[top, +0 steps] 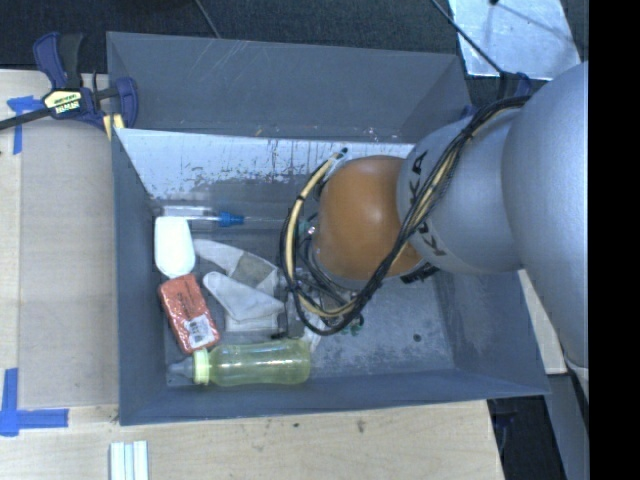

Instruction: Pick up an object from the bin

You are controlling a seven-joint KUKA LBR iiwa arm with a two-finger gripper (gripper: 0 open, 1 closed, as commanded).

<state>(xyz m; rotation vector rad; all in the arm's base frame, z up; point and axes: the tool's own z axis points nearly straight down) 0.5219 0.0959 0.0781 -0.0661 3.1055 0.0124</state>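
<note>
The end effector is low near the bin's middle, by a white cloth and a yellow bottle. Cables hide it, so I cannot tell how open it is.

Along the bin's left wall, back to front: syringe, tub, packet; cloth right of them; bottle against the front wall

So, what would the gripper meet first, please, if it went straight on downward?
The gripper would likely meet the crumpled white cloth by the yellow-green bottle first, though depth is unclear.
</note>
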